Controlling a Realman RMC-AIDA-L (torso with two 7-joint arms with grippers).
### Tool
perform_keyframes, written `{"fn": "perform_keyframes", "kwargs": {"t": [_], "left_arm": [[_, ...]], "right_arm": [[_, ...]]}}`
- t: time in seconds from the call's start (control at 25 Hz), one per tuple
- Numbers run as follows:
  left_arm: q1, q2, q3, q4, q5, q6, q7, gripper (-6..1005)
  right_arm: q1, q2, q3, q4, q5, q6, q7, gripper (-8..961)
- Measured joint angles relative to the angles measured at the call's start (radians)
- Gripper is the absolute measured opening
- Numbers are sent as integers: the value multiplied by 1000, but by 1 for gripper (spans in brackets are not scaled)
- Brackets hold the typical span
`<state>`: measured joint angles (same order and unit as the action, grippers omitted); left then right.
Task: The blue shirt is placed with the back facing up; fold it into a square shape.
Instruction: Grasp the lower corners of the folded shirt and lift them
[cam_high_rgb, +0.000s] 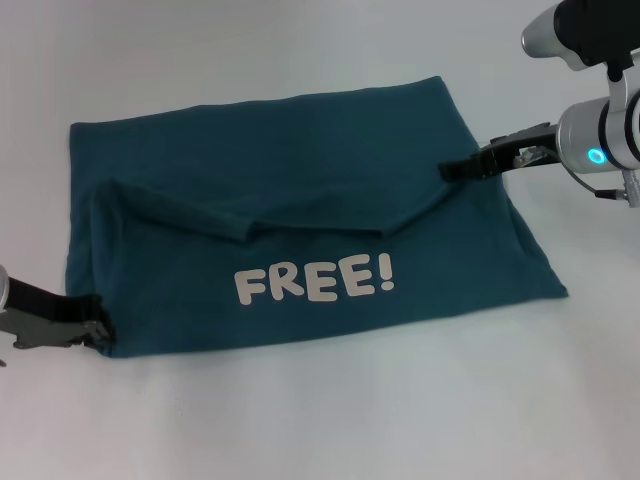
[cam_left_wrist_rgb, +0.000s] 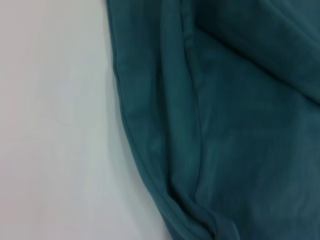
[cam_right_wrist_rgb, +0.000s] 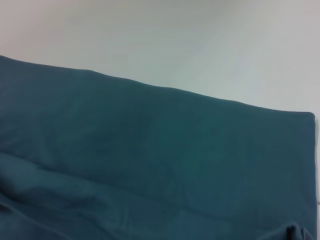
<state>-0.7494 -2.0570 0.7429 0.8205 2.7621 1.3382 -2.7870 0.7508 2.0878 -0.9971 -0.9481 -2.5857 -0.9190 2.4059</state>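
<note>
The blue shirt (cam_high_rgb: 300, 190) lies on the white table, folded over itself, and its near flap shows the white "FREE!" lettering (cam_high_rgb: 313, 281). At the shirt's near left corner my left gripper (cam_high_rgb: 98, 325) is low on the table, its fingers closing on the cloth. My right gripper (cam_high_rgb: 447, 171) reaches in from the right and hovers open over the shirt's right edge where the flap ends. The left wrist view shows the shirt (cam_left_wrist_rgb: 225, 125) with its hem and folds close up. Flat teal cloth of the shirt (cam_right_wrist_rgb: 150, 165) fills the lower part of the right wrist view.
The white table (cam_high_rgb: 330, 420) surrounds the shirt on all sides. It shows bare beside the cloth in the left wrist view, table (cam_left_wrist_rgb: 50, 125), and beyond it in the right wrist view, table (cam_right_wrist_rgb: 175, 40). No other objects are in view.
</note>
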Motion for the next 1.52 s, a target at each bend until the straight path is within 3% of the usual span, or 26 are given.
{"fn": "perform_keyframes", "kwargs": {"t": [0.4, 0.84, 1.16, 1.52], "left_arm": [[-8, -1, 0, -3, 1, -5, 24, 85], [-10, -1, -1, -3, -11, -6, 53, 85], [-10, 4, -5, -5, -13, -18, 78, 83], [-10, 1, -3, -6, -16, -29, 88, 82]], "right_arm": [[-33, 0, 2, -57, -10, -79, 40, 915], [-46, -1, 4, -173, -325, -372, 293, 890], [-124, 4, 12, -160, -272, -340, 344, 856], [-147, 5, 12, -124, -225, -293, 351, 818]]}}
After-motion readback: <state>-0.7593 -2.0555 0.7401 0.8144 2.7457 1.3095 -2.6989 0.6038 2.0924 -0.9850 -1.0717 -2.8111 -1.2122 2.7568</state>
